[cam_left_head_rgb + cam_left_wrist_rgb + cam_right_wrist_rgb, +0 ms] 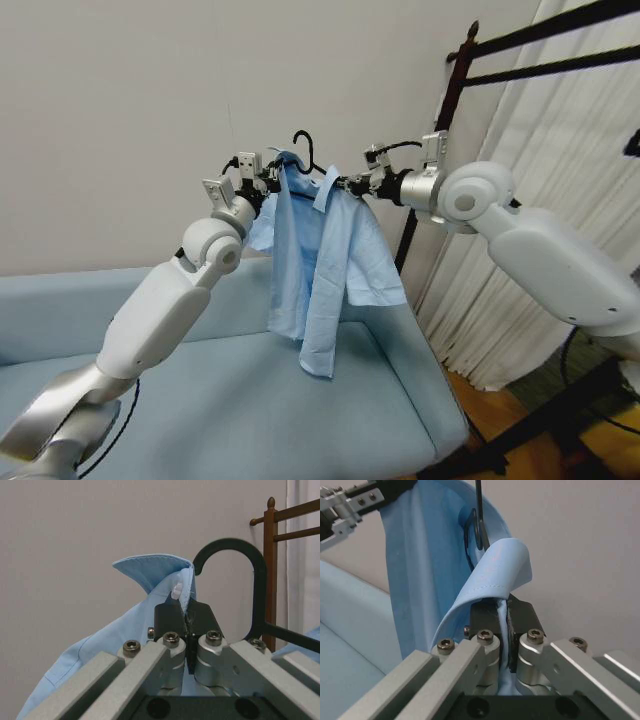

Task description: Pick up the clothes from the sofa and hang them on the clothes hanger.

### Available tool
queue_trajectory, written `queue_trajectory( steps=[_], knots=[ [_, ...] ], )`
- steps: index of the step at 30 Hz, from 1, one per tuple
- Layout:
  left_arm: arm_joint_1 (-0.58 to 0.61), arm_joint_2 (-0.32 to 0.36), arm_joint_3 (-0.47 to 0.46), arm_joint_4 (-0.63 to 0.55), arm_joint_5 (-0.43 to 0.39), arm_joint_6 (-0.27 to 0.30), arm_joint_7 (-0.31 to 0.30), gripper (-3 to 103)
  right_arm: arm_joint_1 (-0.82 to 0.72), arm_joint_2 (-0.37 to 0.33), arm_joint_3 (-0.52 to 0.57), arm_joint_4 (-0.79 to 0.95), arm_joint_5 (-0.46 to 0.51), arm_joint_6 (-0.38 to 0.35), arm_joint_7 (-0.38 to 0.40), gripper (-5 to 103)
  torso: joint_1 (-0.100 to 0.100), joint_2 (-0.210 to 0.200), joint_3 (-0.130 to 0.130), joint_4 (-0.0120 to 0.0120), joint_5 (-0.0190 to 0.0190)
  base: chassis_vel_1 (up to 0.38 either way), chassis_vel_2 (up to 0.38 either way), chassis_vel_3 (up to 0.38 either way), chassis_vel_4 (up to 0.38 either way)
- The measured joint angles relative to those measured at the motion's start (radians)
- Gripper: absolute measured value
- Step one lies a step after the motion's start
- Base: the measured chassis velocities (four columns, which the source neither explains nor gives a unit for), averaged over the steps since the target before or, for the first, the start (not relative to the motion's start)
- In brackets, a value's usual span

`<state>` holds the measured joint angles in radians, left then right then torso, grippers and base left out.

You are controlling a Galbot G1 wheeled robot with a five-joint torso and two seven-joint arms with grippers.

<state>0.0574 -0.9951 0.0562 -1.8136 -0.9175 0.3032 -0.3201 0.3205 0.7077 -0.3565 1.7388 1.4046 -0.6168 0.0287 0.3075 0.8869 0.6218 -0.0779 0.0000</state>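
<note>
A light blue shirt (325, 270) on a black hanger (305, 150) hangs in the air above the sofa (250, 400), held between both arms. My left gripper (272, 182) is shut on the shirt's collar edge (165, 570) beside the hanger hook (240, 555). My right gripper (350, 184) is shut on the other side of the collar (500, 570), with its black fingers (520, 615) pinching the cloth. The hanger neck (479, 515) rises just past that collar. A dark wooden clothes rack (520, 50) stands at the right behind my right arm.
White curtains (570, 180) hang behind the rack at the right. A plain pale wall (120, 120) backs the sofa. The rack's foot (560, 410) and a wooden floor (500, 410) lie past the sofa's right end.
</note>
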Motion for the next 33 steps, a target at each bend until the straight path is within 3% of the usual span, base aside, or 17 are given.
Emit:
queue_trajectory(
  steps=[14,33],
  knots=[
    [-0.024,0.027,-0.012,0.011,-0.011,-0.013,0.010,0,-0.018,-0.001,0.007,-0.018,-0.031,0.001,-0.006,2,0.000,0.000,0.000,-0.0001,0.0000,0.000,0.000,0.000,0.000],
    [0.096,0.070,-0.045,-0.077,0.008,-0.020,0.049,0,0.021,0.016,0.017,-0.063,-0.032,0.010,-0.002,2,0.000,0.000,0.000,-0.0001,0.0000,0.000,0.000,0.000,0.000]
  ],
)
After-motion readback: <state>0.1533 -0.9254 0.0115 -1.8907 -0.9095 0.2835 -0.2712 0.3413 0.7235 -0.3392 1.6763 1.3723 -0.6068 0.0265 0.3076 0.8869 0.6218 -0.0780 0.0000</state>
